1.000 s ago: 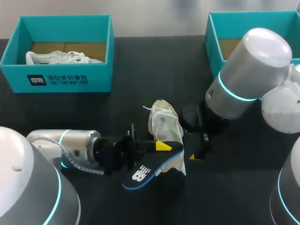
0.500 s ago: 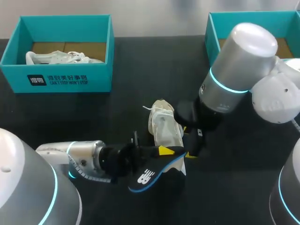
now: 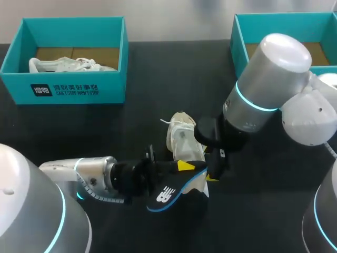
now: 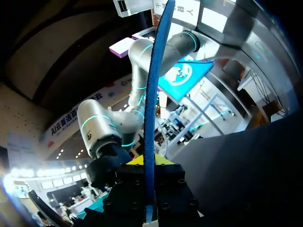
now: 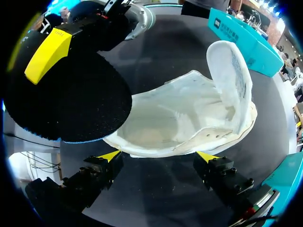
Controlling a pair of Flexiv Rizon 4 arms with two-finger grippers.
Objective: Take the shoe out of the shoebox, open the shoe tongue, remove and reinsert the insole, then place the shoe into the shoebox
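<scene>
- The dark worktop [image 3: 158, 68] carries everything. Two teal shoeboxes stand along its far edge.
- The right arm [image 3: 268, 89] reaches in over the middle. The right jaws are spread and empty, just to the right of the shoe, which lies ahead of them in the wrist view.
- The left arm [image 3: 89, 176] lies low along the near side. The left jaws are pinching the insole by one end.
- The left shoebox [image 3: 68, 89] holds a second white shoe [image 3: 68, 64]. The right shoebox [image 3: 239, 37] shows only its cardboard floor.
- The white shoe [image 3: 184, 139] sits on the worktop mid-scene, out of both boxes, with its tongue [image 5: 232, 71] lifted clear of the opening. It looks light and soft-sided and would likely slide when pushed, so the firmer heel collar is the place to steady it.
- The insole [image 3: 171, 192], black with a blue rim, hangs at the shoe's near end. It is probably thin and floppy, so it should go in free end first.
</scene>
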